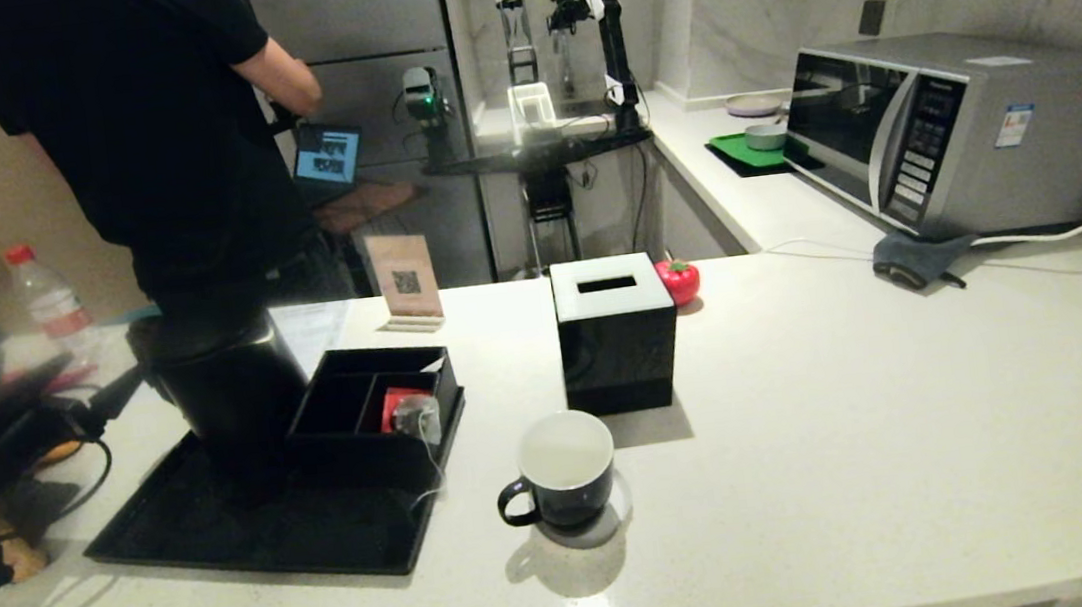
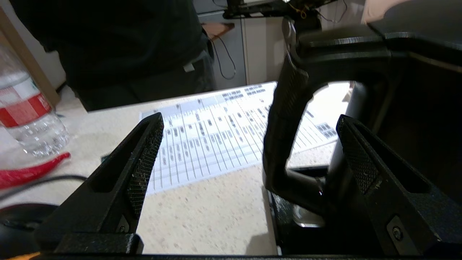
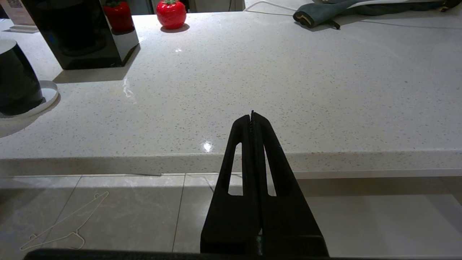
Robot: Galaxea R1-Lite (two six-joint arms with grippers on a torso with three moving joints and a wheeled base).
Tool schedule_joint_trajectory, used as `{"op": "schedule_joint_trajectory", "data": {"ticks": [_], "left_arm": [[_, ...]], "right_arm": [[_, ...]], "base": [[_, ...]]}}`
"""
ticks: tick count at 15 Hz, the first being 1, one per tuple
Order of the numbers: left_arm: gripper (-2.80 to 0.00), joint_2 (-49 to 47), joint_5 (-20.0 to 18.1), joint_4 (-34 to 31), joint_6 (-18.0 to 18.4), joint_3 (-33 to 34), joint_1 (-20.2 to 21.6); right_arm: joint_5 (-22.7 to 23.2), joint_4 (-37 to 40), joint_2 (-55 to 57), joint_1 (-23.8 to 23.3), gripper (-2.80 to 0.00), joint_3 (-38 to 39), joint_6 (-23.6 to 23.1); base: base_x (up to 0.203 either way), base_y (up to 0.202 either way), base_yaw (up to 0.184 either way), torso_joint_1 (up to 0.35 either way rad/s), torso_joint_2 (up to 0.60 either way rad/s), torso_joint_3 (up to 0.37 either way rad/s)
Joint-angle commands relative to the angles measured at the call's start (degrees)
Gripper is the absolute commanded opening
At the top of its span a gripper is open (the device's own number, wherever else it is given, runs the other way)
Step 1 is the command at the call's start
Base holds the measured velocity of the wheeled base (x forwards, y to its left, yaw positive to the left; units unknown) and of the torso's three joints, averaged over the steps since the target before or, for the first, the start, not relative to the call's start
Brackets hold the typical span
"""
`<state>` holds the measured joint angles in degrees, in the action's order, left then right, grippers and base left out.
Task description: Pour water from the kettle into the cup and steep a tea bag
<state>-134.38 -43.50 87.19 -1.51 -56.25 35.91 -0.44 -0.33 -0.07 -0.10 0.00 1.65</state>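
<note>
The tall black kettle (image 1: 229, 381) stands at the back left of a black tray (image 1: 254, 535). My left gripper (image 1: 113, 394) is level with it on its left side. In the left wrist view the left gripper (image 2: 249, 121) is open, and the kettle's loop handle (image 2: 285, 122) stands between the fingers, untouched. The black cup (image 1: 566, 467) sits on a white coaster near the front middle; I cannot make out water in its white inside. The tea bag (image 1: 415, 415) lies in a black divided box, its string hanging over the rim. My right gripper (image 3: 252, 116) is shut and empty, parked above the counter's front edge.
A black tissue box (image 1: 617, 336) stands just behind the cup, with a red tomato (image 1: 678, 280) beside it. A red packet (image 1: 398, 402) lies by the tea bag. A microwave (image 1: 955, 129) and a grey cloth (image 1: 913, 259) are at the right. A person (image 1: 151, 133), a bottle (image 1: 48, 300) and printed paper (image 2: 216, 133) are at the left.
</note>
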Motion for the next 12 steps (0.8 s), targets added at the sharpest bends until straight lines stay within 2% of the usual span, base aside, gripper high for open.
{"op": "schedule_joint_trajectory", "data": {"ticks": [1,12], "left_arm": [[0.0,-0.2,-0.3,1.5,-0.2,-0.8,0.0],[0.0,-0.1,-0.3,1.5,-0.3,-0.8,-1.5]], "right_arm": [[0.0,0.0,0.1,0.0,-2.8,0.0,0.0],[0.0,0.0,0.1,0.0,-2.8,0.0,0.0]], "base": [[0.0,0.0,0.0,0.0,0.0,0.0],[0.0,0.0,0.0,0.0,0.0,0.0]]}}
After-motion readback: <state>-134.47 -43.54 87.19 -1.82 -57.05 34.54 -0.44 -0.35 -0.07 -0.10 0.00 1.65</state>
